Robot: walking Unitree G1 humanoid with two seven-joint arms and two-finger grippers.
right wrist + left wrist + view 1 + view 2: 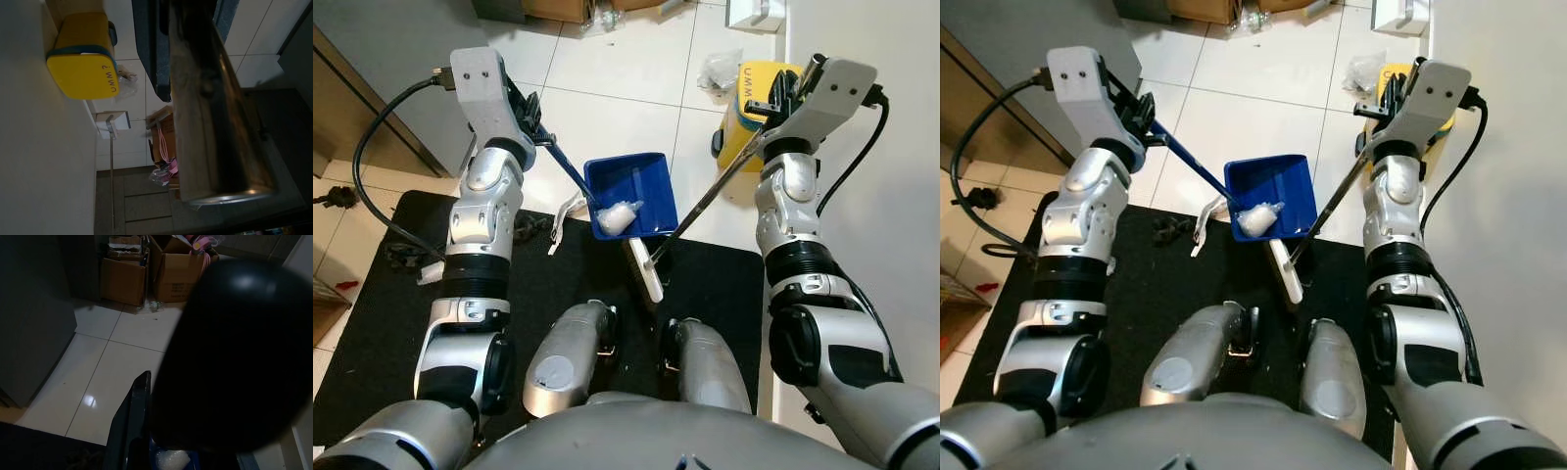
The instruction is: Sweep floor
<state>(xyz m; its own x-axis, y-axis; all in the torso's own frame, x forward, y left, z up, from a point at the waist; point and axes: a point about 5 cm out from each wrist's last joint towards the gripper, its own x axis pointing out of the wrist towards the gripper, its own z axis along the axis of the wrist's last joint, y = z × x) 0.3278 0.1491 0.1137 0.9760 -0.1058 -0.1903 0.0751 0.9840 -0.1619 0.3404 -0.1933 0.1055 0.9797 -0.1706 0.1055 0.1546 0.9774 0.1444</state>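
Your left gripper [530, 125] has its fingers closed on the blue dustpan's [629, 194] handle; the dustpan sits on the white tile floor [617, 69] at the black mat's [401, 294] edge, 1 white wad [619, 216] inside. Your right gripper [781, 98] clamps the broom [705, 201], its head [644, 271] on the mat.

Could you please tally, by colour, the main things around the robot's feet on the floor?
Blue: 1, dustpan
Yellow: 1, box
Black: 1, mat
White: 2, wad in the dustpan, broom head
Total: 5
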